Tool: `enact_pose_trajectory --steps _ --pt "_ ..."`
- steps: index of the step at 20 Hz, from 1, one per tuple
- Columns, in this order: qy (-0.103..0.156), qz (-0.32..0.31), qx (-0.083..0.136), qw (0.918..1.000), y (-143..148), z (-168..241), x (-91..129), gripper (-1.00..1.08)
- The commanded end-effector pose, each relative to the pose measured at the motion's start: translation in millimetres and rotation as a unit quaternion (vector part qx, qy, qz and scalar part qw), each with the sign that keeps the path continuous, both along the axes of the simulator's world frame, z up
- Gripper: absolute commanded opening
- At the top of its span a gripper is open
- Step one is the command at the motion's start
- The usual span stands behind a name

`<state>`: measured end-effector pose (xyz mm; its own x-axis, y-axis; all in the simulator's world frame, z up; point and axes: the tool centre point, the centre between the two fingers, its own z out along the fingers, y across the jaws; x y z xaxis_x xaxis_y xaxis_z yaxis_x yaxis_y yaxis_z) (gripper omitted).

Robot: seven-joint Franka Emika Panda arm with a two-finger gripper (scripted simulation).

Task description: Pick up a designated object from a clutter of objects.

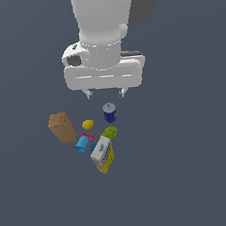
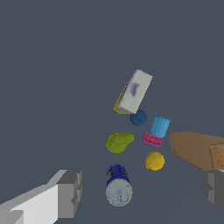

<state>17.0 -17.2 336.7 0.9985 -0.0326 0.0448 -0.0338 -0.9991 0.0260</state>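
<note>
In the exterior view, the gripper [image 1: 104,93] is seen hanging above the clutter, its two fingertips spread wide apart with nothing held between them. The blue can [image 1: 109,112] stands almost directly beneath the jaws. The white-yellow box [image 1: 102,155] is found at the near end of the cluster, well apart from the jaws and past the green lump [image 1: 110,132], which lies just beside its far end. Its long axis is set roughly along the line from the jaws toward the camera, slightly slanted, white face up and yellow showing on its side. No desk edge is visible; only a plain grey floor [image 1: 199,185] is shown. The brown box [image 1: 62,127] sits toward the exterior view's left, with the lemon [image 1: 88,124], pink block [image 1: 88,136] and blue cup [image 1: 81,144] between.

In the wrist view, both fingers [image 2: 70,192] are seen wide open and empty. The white-yellow box [image 2: 134,92] lies beyond the blue can [image 2: 118,184], the green lump [image 2: 118,141] and the blue ball [image 2: 138,117], which touches or nearly touches it. A travel across the cluster is judged necessary, with the jaws closed across the box's short width.
</note>
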Motion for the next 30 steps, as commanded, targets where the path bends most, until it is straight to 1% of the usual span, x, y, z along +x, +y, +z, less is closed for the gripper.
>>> enact_pose_trajectory --steps 1,6,11,16,20,25,30 --pt "0.001 -0.007 0.001 1.0 -1 -4 4 1.0" --pt "0.003 -0.034 0.006 0.9994 -5 -17 18 1.0" --pt "0.007 -0.075 0.011 0.9971 -11 -40 39 1.0" --pt "0.011 -0.129 0.016 0.9914 -19 -74 65 1.0" --pt "0.014 -0.166 0.018 0.9859 -25 -98 80 1.0" --pt "0.017 -0.197 0.018 0.9801 -31 -120 92 1.0" --pt "0.018 -0.213 0.018 0.9767 -34 -133 99 1.0"
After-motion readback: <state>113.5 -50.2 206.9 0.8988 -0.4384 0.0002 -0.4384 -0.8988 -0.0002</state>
